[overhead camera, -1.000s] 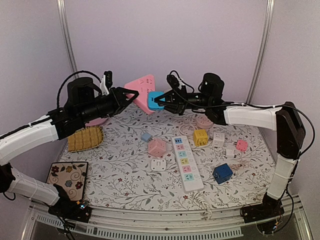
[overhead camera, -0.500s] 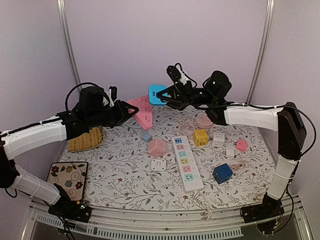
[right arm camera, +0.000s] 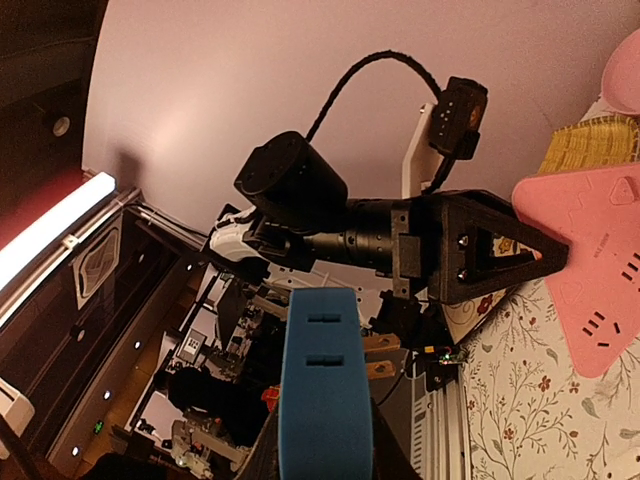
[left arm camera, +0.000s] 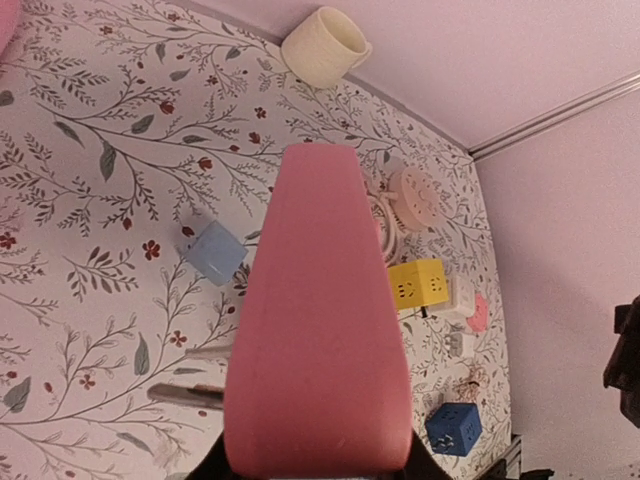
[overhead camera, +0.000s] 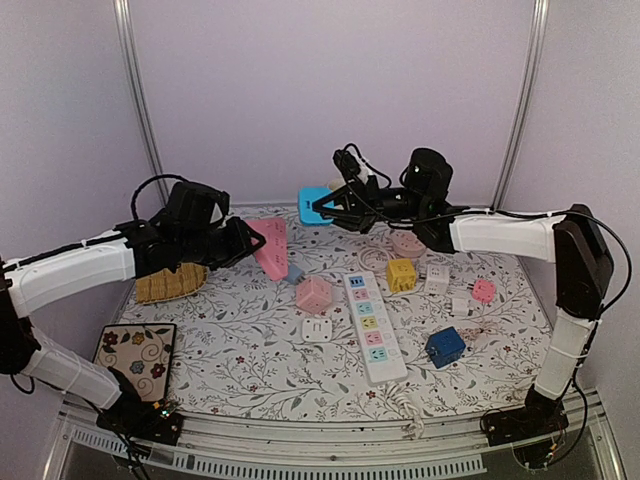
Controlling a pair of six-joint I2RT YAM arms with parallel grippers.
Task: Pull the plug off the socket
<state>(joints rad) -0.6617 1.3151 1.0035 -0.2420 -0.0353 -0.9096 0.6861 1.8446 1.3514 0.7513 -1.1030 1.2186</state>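
The pink triangular socket (overhead camera: 271, 248) was gripped in the partly closed left hand (overhead camera: 246, 244), its long axis running out from the fingers. The blue plug (overhead camera: 313, 203) was clamped in the tightly closed right hand (overhead camera: 336, 209), above and right of the socket and clearly apart from it.

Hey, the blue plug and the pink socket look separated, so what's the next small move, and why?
Probably lower the pink socket onto the table and release it. The blue plug, held in the right claw, is clear of the socket with a visible gap, so the pull looks done; the left claw holds the socket in the air, well above the light blue cube.
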